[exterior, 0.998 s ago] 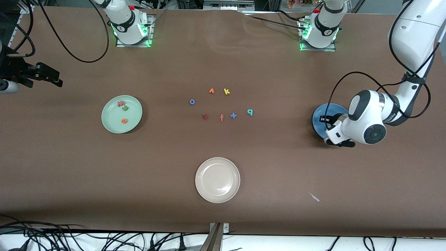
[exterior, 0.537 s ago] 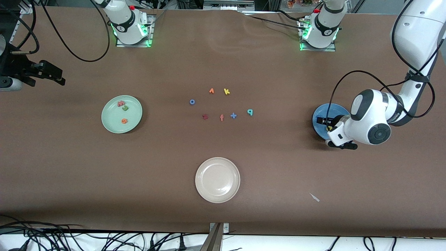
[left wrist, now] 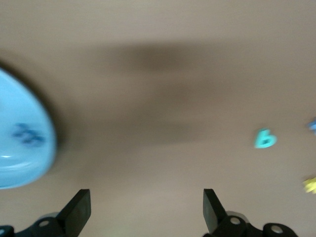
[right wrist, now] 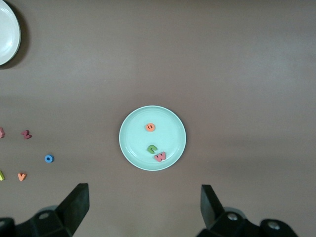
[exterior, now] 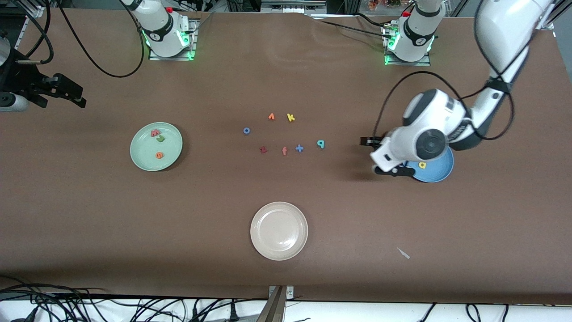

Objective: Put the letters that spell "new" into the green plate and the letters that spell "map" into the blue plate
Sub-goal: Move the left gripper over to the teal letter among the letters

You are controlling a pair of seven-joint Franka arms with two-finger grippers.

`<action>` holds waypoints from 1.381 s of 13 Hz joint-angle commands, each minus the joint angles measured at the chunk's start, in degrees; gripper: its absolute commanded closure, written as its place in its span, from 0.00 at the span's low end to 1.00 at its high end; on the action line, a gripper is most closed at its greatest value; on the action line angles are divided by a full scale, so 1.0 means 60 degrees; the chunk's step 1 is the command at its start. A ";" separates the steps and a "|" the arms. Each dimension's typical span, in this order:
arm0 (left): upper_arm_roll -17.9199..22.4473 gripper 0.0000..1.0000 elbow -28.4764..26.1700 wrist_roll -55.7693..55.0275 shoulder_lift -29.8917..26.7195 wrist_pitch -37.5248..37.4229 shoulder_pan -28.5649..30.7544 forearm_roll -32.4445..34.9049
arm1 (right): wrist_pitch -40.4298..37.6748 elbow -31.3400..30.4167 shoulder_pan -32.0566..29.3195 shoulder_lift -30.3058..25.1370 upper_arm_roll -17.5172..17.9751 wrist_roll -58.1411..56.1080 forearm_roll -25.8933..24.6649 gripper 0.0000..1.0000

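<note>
Brown counter: pale mint-green round plate (exterior: 156, 146) near the right arm's end already holds n, e and w; medium-blue round plate (exterior: 433, 166) holds yellow a and blue m. Tiny teal foam p (exterior: 320, 143) is left mid-counter, with the left gripper (exterior: 380, 155), jaws released, over bare counter between it and the blue plate. Right gripper (exterior: 67, 95) waits near its counter edge, jaws released.

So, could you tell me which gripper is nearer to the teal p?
Left. The left gripper, open, hangs over bare table between the teal p and the blue plate; the right gripper, open, waits near the right arm's table end.
</note>
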 commanded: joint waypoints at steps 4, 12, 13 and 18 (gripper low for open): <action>0.0344 0.07 -0.0095 -0.3256 0.1136 0.2514 -0.1922 0.0003 | 0.0173 -0.0281 0.0196 -0.0064 -0.0255 0.0026 -0.0152 0.00; 0.1795 0.18 -0.0095 -0.3786 0.1445 0.3411 -0.3725 0.0003 | 0.0042 -0.0267 0.0196 -0.0049 -0.0240 -0.0003 -0.0108 0.00; 0.1810 0.19 -0.0153 -0.3786 0.1518 0.3527 -0.3769 0.0018 | -0.0002 -0.0267 0.0196 -0.0049 -0.0182 -0.0004 -0.0094 0.00; 0.1869 0.21 -0.0242 -0.4108 0.1679 0.3587 -0.3901 0.0633 | -0.0002 -0.0238 0.0196 -0.0063 -0.0020 -0.0004 -0.0152 0.00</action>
